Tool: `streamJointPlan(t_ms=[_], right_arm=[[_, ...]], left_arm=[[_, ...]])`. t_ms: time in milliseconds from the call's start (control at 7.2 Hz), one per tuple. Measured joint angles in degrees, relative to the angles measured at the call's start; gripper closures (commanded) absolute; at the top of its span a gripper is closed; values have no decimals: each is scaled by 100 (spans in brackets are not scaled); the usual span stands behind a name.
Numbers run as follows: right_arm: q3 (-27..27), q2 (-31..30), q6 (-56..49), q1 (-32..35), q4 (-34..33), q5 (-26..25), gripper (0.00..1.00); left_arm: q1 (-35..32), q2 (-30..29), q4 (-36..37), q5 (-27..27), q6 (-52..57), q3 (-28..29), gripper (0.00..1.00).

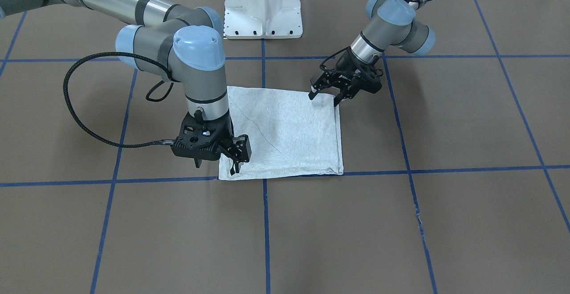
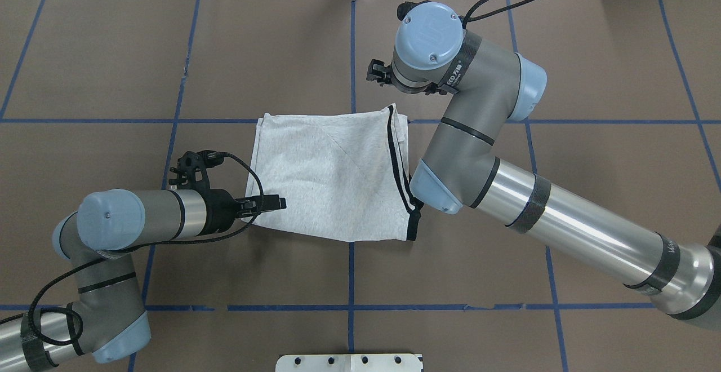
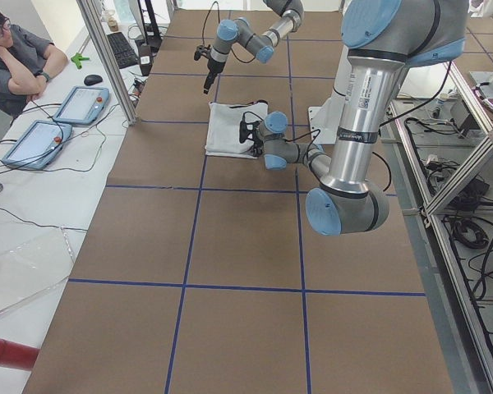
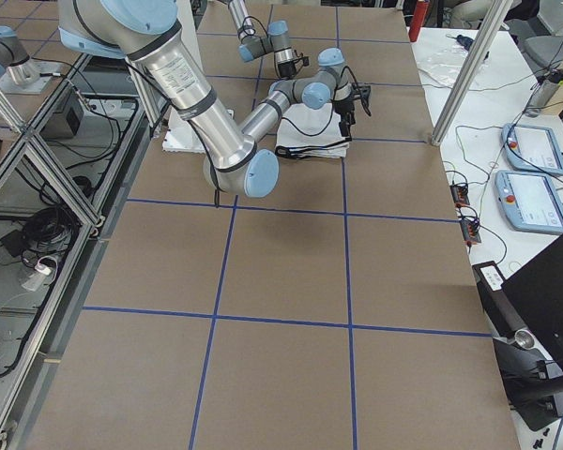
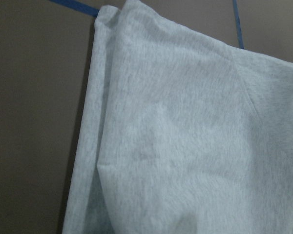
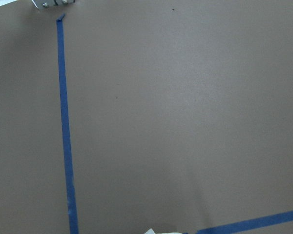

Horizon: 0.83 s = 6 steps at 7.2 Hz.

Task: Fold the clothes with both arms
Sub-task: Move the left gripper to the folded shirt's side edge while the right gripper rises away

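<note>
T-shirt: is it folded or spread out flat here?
Folded. The T-shirt lies as a compact rectangle, layered edges showing at its sides, no sleeves sticking out.

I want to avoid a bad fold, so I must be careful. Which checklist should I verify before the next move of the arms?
1. T-shirt lies flat, folded: ok.
2. Left gripper open: ok.
3. Right gripper open: ok.
4. Right gripper free of the cloth: ok.
5. Layers aligned at the striped edge: not ok, they stagger.
</note>
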Motion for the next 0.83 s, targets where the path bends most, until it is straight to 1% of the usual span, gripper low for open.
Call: streamJointPlan(t_ms=[139, 278, 417, 694, 833], right_arm=[[3, -9, 0, 0, 4, -4, 0], [5, -14, 2, 0, 9, -6, 0], [5, -20, 6, 0, 11, -9, 0], [11, -41, 11, 0, 18, -15, 0], [16, -51, 18, 0, 20, -18, 0]], left_arm=[[79, 1, 1, 56, -22, 2, 80], [126, 1, 5, 81, -21, 1, 95], [159, 5, 7, 91, -9, -6, 100], [177, 40, 7, 90, 5, -37, 100], [181, 111, 6, 84, 6, -76, 97]])
